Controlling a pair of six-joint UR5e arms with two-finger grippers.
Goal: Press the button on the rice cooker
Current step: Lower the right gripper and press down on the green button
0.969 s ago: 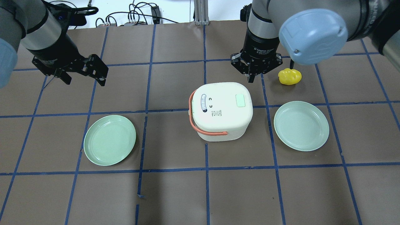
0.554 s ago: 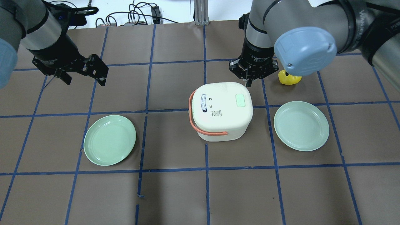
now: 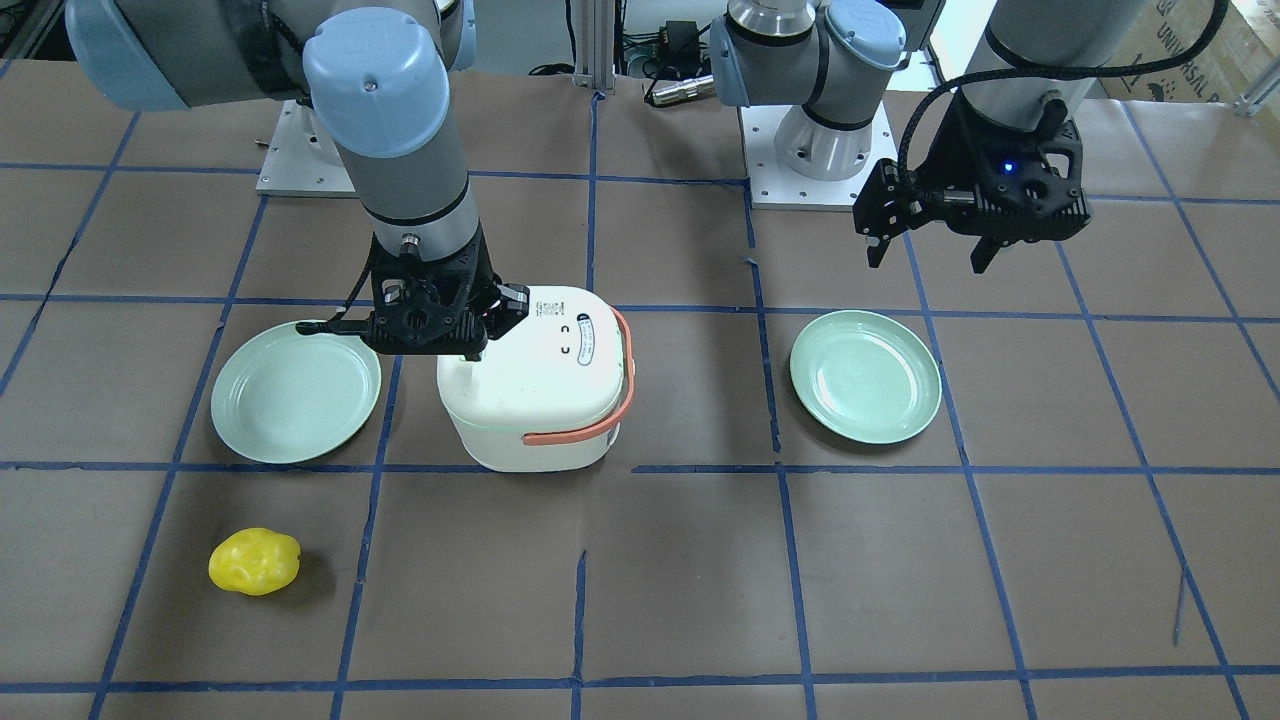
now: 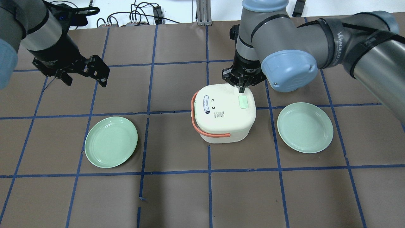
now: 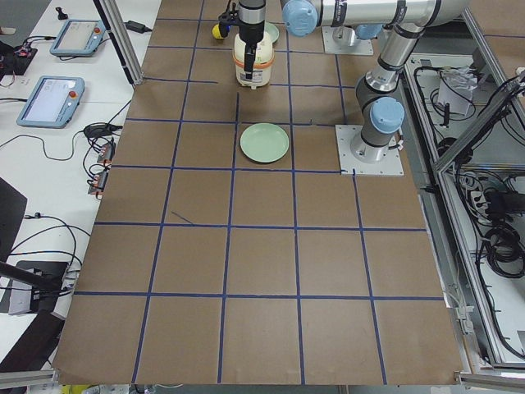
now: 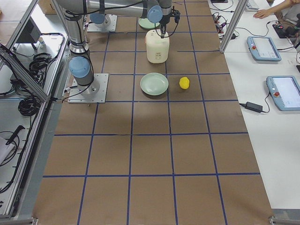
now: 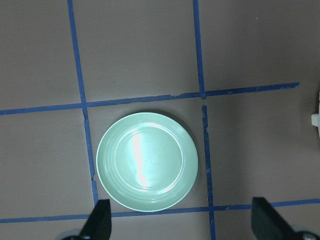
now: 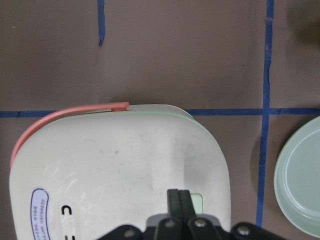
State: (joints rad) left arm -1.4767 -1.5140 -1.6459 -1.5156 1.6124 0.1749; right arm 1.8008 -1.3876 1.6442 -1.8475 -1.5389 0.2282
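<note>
Overhead exterior showed the right gripper (image 4: 241, 90) clenched and empty, poised over the pale green button (image 4: 244, 102) on the rice cooker (image 4: 221, 120) — contact unclear. The cooker sat mid-way across the table (image 4: 177, 196). The left gripper (image 4: 86, 82) hung spread wide, empty — well apart from the cooker.

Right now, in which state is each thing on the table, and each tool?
rice cooker: upright, lid closed, handle down.
button: tool tips at its edge; pressed or not, cannot tell.
right tool: shut, holding nothing, over the lid.
left tool: open, empty, in the air.
left plate: empty.
right plate: empty.
yellow object: lying free, touched by nothing.
</note>
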